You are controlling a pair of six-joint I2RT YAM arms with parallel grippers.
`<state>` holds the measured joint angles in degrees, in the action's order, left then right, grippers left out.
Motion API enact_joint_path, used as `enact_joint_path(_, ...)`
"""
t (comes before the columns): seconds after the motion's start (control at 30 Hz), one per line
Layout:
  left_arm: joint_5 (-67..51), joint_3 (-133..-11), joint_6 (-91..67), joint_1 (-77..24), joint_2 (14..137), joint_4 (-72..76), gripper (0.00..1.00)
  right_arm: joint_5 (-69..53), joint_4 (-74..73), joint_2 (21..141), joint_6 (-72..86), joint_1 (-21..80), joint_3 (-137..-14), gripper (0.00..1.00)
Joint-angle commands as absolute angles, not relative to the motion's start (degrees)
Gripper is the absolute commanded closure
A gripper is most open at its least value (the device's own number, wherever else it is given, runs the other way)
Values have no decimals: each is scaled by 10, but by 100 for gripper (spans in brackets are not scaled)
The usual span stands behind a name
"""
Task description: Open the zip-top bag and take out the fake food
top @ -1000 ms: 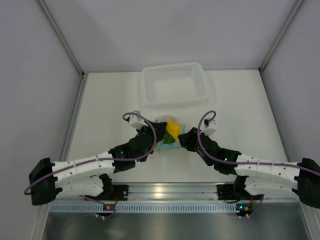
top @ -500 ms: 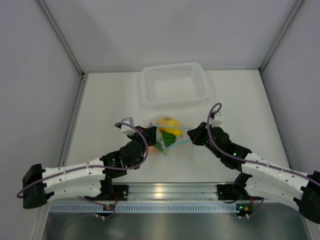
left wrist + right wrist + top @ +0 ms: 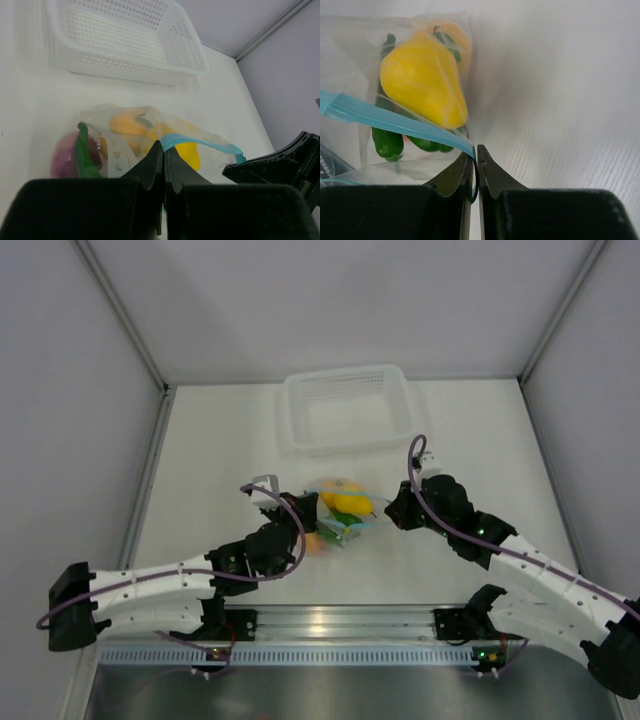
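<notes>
**Item: zip-top bag** [image 3: 340,512]. Clear soft film, lying at the middle of the table [image 3: 215,455], between the near-edge rail and the basket.

**Contents: fake food, all inside the bag.**
- yellow pepper [image 3: 422,85]
- green pepper [image 3: 385,142]
- slim green chili [image 3: 84,155]
- purple piece [image 3: 62,156]
- orange fruit [image 3: 315,543], low on the bag's left side

**Closure: light blue zip strip** [image 3: 200,142]. Parted into two strands between the two grippers.

**Tools:**
- left gripper [image 3: 163,150]: jaws closed tight, pinching the strip at its left part.
- right gripper [image 3: 475,152]: jaws almost closed on the strip's right end.

**Step in hand, as judged:** opening. Both grips are set on the strip and no food is out.

**Next move calls for:** drawing the two grips apart across the seal, with each holding a separate lip. The bag should stay low so the contents do not tumble. The thin, slick film may slip from the jaws.

**Other stock: white mesh basket** [image 3: 120,75]. At the far edge of the table, well apart from the bag. Nothing is seen in it.

**Surface and room:** matt white tabletop. Pale grey panel walls stand on three sides, with metal frame strips at the corners.
</notes>
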<state>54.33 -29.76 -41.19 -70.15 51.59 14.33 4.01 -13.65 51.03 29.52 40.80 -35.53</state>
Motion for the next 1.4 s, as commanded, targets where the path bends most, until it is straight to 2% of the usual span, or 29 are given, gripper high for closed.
enact_joint_path(0.0,536,-362,-394,-706,558,160,100,18,-211,500,230,403,-408,91)
enact_joint_path(0.27,519,-487,-405,-711,675,120,100,40,-257,454,228,430,-459,77)
enact_joint_path(0.5,503,-540,-403,-713,738,105,100,38,-249,398,242,449,-461,73)
enact_joint_path(0.83,475,-578,-413,-719,773,105,100,6,-156,441,233,461,-404,67)
enact_joint_path(1.07,477,-606,-416,-720,806,84,100,131,-118,398,249,537,-370,68)
enact_joint_path(1.23,488,-611,-413,-720,822,82,100,146,-133,356,258,569,-360,68)
enact_joint_path(1.37,464,-615,-424,-720,829,83,100,193,-154,373,246,572,-354,63)
